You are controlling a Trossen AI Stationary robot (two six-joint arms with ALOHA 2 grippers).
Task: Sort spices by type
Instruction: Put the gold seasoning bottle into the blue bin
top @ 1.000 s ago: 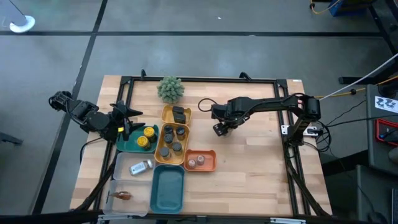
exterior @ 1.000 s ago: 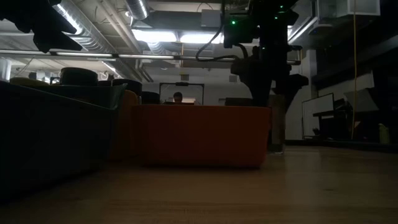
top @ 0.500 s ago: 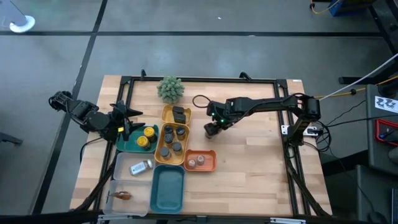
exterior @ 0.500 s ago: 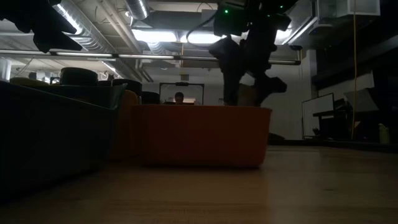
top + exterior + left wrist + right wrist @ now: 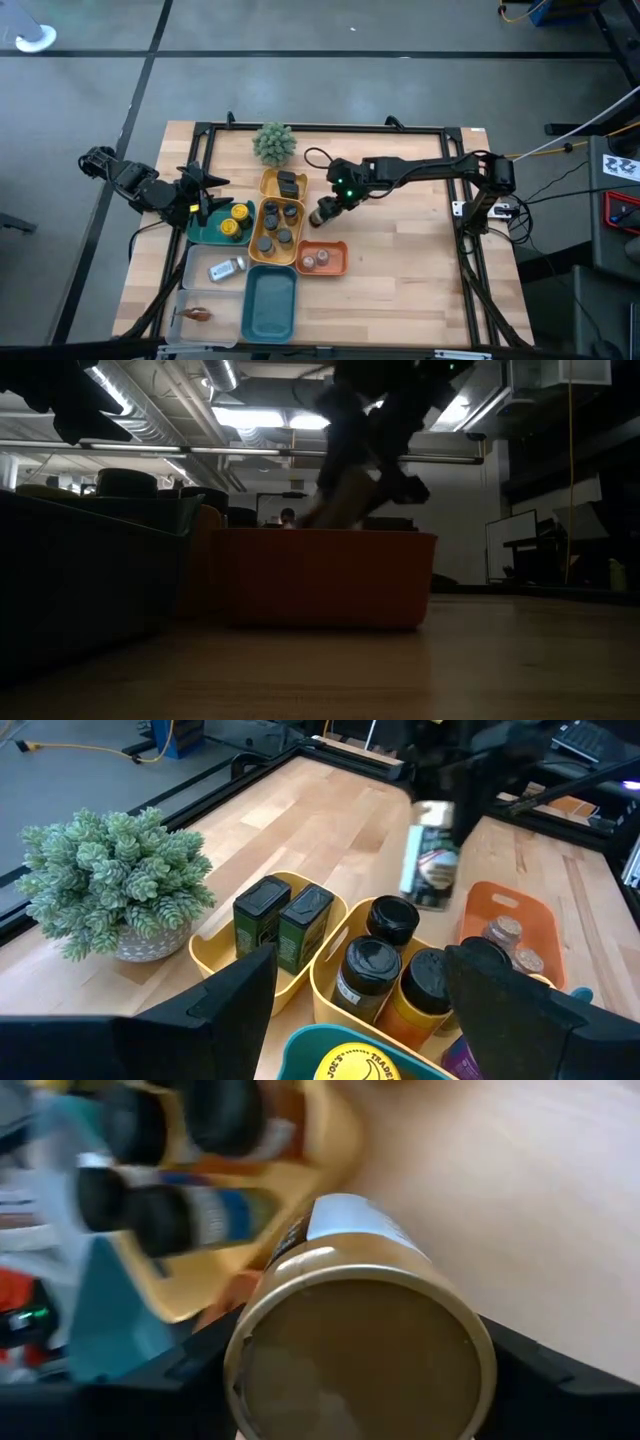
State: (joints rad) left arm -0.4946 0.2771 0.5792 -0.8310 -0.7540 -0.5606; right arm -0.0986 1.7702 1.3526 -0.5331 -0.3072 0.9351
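The right gripper (image 5: 326, 212) is clamped on a spice jar (image 5: 428, 867), holding it up off the table with the jar tilted, and it hangs right by the outer long edge of the yellow tray (image 5: 259, 243), just above the far end of the small orange tray (image 5: 340, 258). From the right wrist view you're basically staring at the jar's brownish round end (image 5: 358, 1348) with a white label behind it, fingers on either side. So I'd say this is the carry part of a place: jar picked, now being brought to whichever tray matches its type. The yellow tray already has a bunch of dark-capped jars (image 5: 365, 980) packed in its near section and two green tins (image 5: 282, 923) in the end section by the fuzzy plant (image 5: 273, 143); the orange tray holds two small pale-topped jars (image 5: 315, 260). Can't tell from the label which group it belongs with, honestly. Next move looks like levelling the jar upright and lowering it into a free spot without clipping a tray wall or knocking the neighbours, since the yellow one's pretty crowded. The left gripper (image 5: 203, 196) is parked at the table's left edge over the teal tray (image 5: 199, 232) with yellow-capped jars (image 5: 238, 213), fingers spread and holding nothing. A bottle (image 5: 227, 268) and a brown packet (image 5: 198, 314) lie in the clear trays near the front left corner.
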